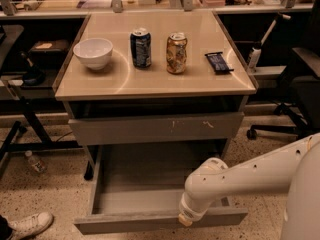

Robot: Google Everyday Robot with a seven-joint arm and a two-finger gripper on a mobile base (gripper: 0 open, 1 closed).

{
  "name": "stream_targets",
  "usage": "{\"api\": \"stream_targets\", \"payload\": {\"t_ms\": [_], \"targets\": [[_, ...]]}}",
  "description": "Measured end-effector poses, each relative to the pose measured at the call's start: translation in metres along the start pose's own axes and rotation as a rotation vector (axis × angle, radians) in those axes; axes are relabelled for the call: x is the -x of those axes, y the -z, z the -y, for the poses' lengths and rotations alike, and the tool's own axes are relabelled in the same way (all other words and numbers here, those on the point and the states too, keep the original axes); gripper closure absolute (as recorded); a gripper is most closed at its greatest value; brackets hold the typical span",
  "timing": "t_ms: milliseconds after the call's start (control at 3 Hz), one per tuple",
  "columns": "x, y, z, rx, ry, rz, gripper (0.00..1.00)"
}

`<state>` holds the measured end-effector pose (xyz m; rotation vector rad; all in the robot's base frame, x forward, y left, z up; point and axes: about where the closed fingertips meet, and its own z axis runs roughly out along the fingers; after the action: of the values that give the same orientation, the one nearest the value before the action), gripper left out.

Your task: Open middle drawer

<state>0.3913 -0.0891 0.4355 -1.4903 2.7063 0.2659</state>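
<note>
The middle drawer [142, 201] stands pulled out toward me at the bottom of the cabinet. It is wide and shallow, with a grey tray-like inside and a plain flat front [125, 223]. Above it the taller grey drawer front with pale scratch marks [155, 128] is shut. My white arm reaches in from the right, and my gripper [185, 219] sits at the drawer's front edge, right of its middle. The wrist housing hides most of the gripper.
On the cabinet's tan top [150, 81] stand a white bowl [93, 52], a blue can [141, 47], a gold can [176, 53] and a dark snack bar [218, 62]. An office chair [300, 84] is at the right. A bottle [35, 161] and a shoe [27, 224] lie on the floor at the left.
</note>
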Motion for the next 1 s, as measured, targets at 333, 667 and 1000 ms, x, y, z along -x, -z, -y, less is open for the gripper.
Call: {"api": "stream_targets", "payload": {"t_ms": [333,667,1000], "targets": [[-0.005,0.000,-0.003,-0.001,-0.012,0.002,1.00],[-0.014,0.000,-0.009,0.000,-0.036,0.005,1.00],[-0.022,0.000,-0.016,0.002,-0.064,0.009,1.00]]}}
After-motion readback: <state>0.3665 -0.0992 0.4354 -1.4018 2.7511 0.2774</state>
